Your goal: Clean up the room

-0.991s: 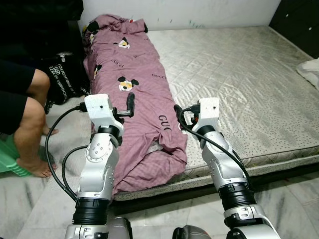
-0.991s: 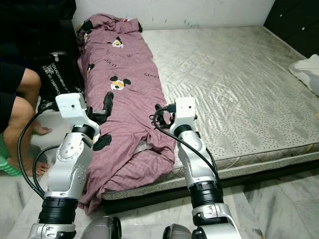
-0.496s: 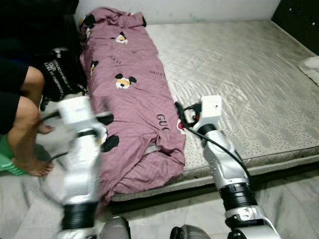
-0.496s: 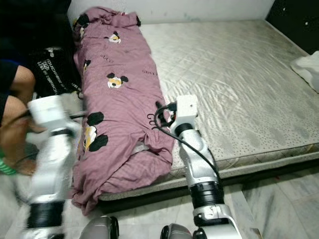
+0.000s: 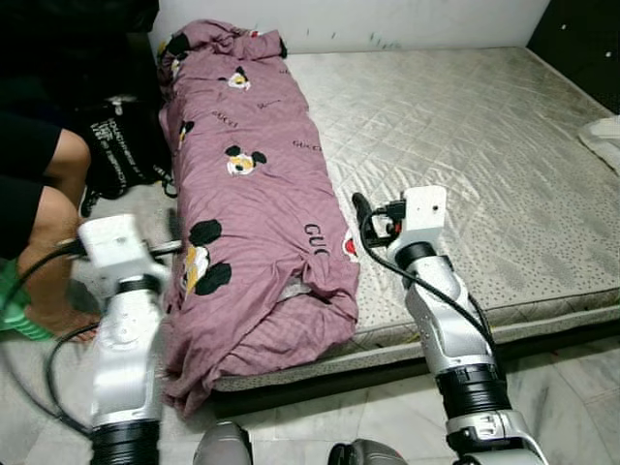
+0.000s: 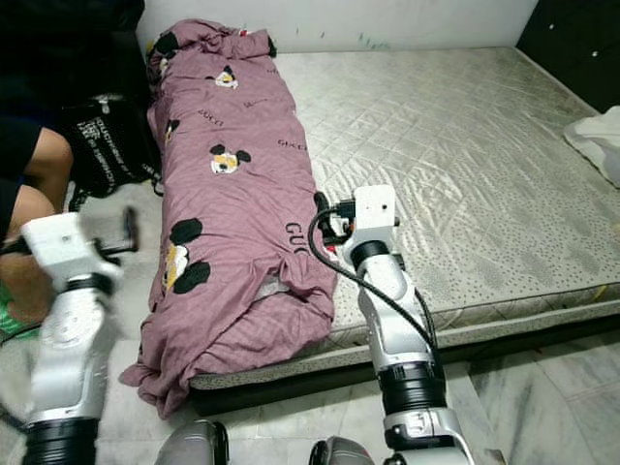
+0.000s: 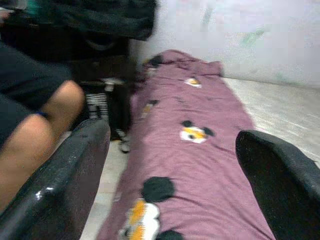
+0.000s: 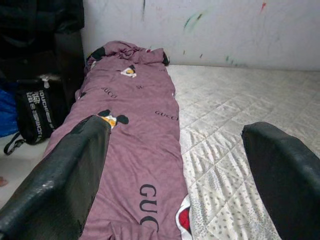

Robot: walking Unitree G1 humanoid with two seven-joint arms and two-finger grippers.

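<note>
Blanket (image 5: pixel 257 203) — mauve, cartoon-printed — lies along the mattress's (image 5: pixel 484 155) left edge, its near end spilling floorward. Left gripper (image 5: pixel 174 232) hovers off the bed's left side, right gripper (image 5: pixel 360 208) over the blanket's right edge — wrist views show both spread wide, empty.

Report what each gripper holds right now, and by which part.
Nothing is held. The left gripper and right gripper both stand open with only air between their fingers, the left off the bed's left side, the right near the right edge of the purple cartoon-print blanket on the grey quilted mattress.
</note>
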